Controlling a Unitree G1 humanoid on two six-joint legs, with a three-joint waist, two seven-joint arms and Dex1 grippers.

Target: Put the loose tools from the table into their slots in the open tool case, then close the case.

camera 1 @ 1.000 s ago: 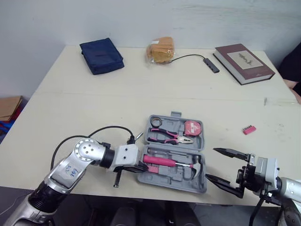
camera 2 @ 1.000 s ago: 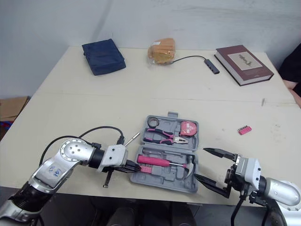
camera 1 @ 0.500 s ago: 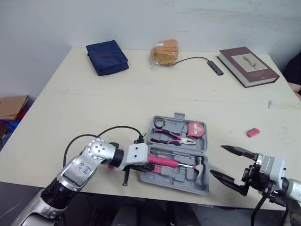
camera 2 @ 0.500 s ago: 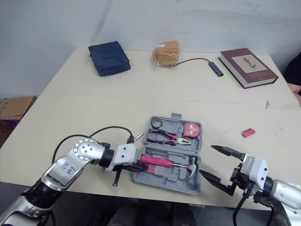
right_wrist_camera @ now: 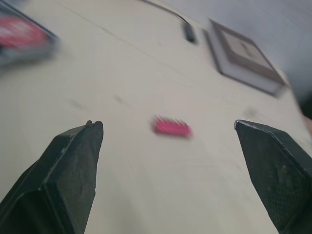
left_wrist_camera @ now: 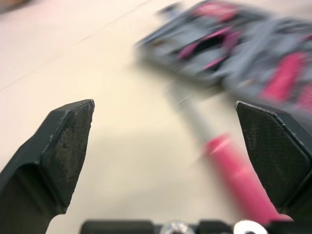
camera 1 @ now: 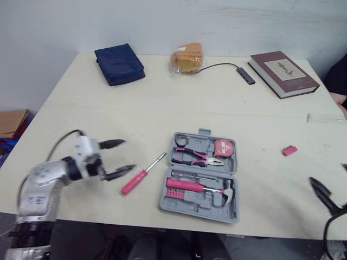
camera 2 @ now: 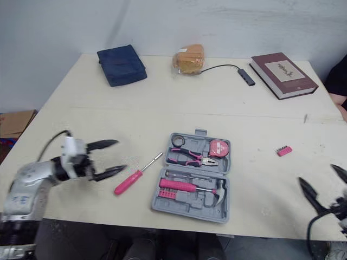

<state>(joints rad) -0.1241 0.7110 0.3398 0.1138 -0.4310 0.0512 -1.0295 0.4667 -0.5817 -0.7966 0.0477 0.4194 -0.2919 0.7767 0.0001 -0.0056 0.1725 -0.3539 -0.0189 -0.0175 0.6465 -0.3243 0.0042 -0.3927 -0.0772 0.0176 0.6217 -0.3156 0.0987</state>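
- Left eye view: hammer (camera 1: pixel 195 187) and pliers (camera 1: pixel 198 158) slotted in tool case (camera 1: pixel 195 208); case open.
- Screwdriver (camera 1: pixel 142 174) lies left of case, bit holder (camera 1: pixel 288 150) right of it, both unstowed.
- Left tool (camera 1: pixel 127 156) and right tool (camera 2: pixel 315 173) released, empty.

Cream table (camera 1: pixel 162 97) before pale wall (camera 1: pixel 162 21); cardboard box (camera 1: pixel 11 122) at table's left

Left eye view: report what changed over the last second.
The left gripper pulled away from the tool case's left edge toward the robot's left, open, uncovering the screwdriver, which lies loose on the table between them. The right gripper drew back from the case's right side toward the table's edge, open as before. The case and the pink bit holder stayed put.
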